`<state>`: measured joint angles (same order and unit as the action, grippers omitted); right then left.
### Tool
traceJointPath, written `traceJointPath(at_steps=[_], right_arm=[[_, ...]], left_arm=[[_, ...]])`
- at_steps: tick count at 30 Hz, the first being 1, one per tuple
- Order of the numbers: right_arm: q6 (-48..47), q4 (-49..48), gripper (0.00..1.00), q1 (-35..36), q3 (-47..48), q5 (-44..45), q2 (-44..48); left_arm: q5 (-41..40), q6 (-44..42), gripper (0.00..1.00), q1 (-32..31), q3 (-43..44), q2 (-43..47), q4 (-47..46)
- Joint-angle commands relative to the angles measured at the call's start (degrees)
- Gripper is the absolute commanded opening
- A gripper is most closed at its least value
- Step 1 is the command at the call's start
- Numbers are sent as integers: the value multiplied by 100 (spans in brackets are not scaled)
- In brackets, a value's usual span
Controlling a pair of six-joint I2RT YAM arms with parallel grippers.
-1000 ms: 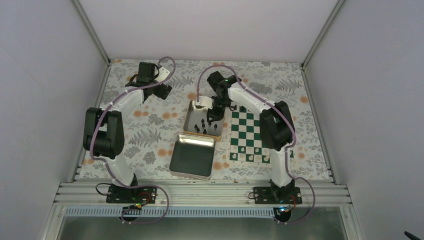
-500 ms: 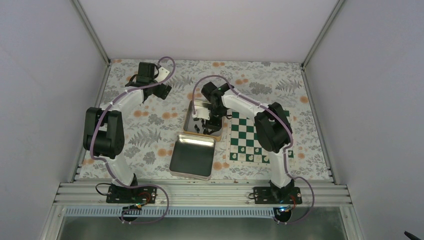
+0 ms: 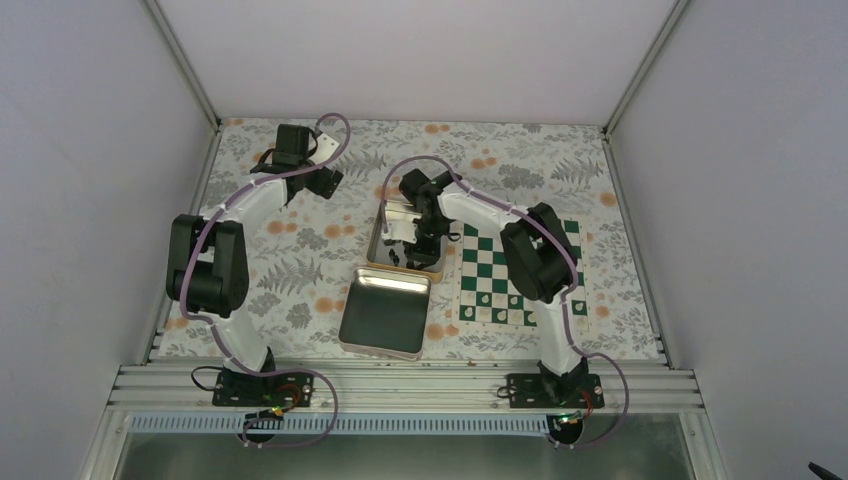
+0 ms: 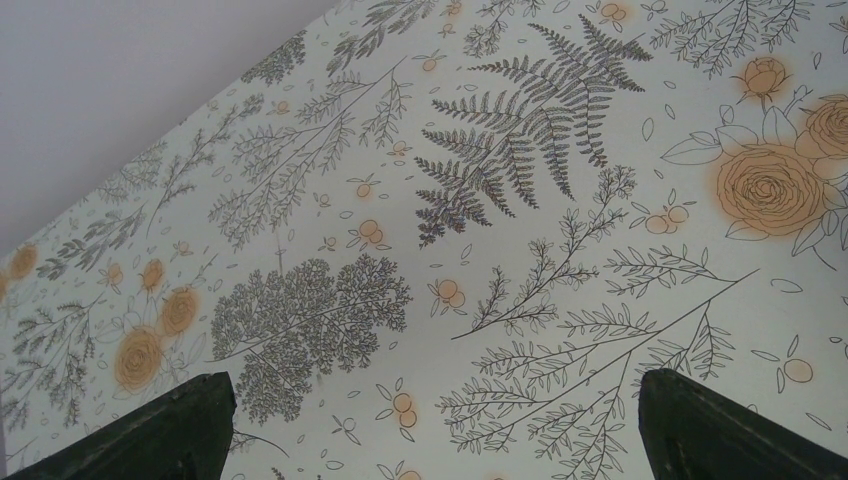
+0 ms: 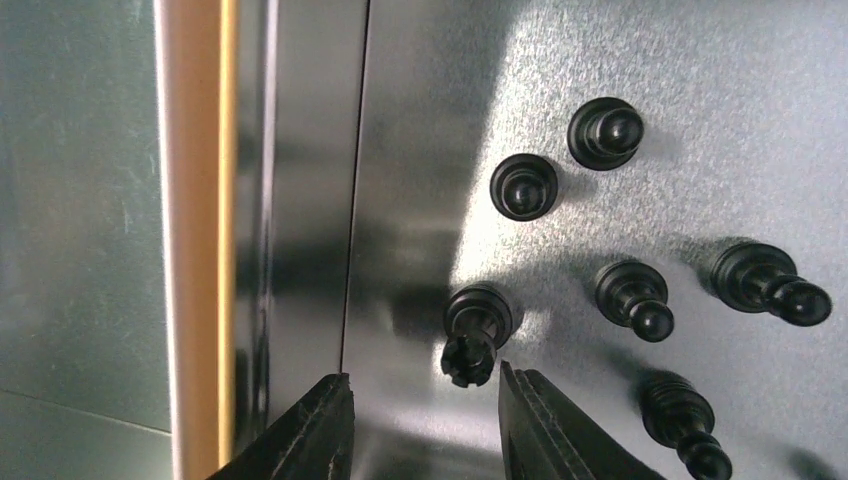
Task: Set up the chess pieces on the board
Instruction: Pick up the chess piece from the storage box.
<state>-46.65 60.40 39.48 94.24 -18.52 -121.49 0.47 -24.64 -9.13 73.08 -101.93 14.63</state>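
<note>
Since the earlier overhead frames the right arm has lowered over the tin, beside the board (image 3: 490, 285). The right gripper (image 3: 418, 240) now reaches down into the open tin (image 3: 377, 240) at centre frame. The left arm has not shifted. The left gripper (image 4: 432, 400) hangs over the floral tablecloth (image 4: 520, 150), jaws wide apart and empty.

In the right wrist view six black chess pieces (image 5: 633, 298) are scattered over the tin floor in the right half of the frame. None is on the board yet. The right jaws stand apart at lower centre. The crenellated piece (image 5: 470, 335) sits just above the gap between the tips and is not yet enclosed. It stands upright.

Handling, as judged:
- The pieces look very light, rigid and smooth-skinned, so each is likely to slide on the polished metal or topple if nudged.
- Take hold across the narrow waist below the head, centred between the fingers.
- Close gently; an off-centre pinch could squirt the piece sideways.
- The tin wall lies close beside the finger at lower left, so clearance there is limited.
</note>
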Motion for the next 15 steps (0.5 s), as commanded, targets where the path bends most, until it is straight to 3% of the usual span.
traceJointPath(at_steps=[1,15], right_arm=[[15,-109,39,68,131,67,-76],[-37,-57,39,68,405,45,-279]], left_arm=[[-39,56,100,31,40,-51,-163],[-3,56,100,67,10,2,-155]])
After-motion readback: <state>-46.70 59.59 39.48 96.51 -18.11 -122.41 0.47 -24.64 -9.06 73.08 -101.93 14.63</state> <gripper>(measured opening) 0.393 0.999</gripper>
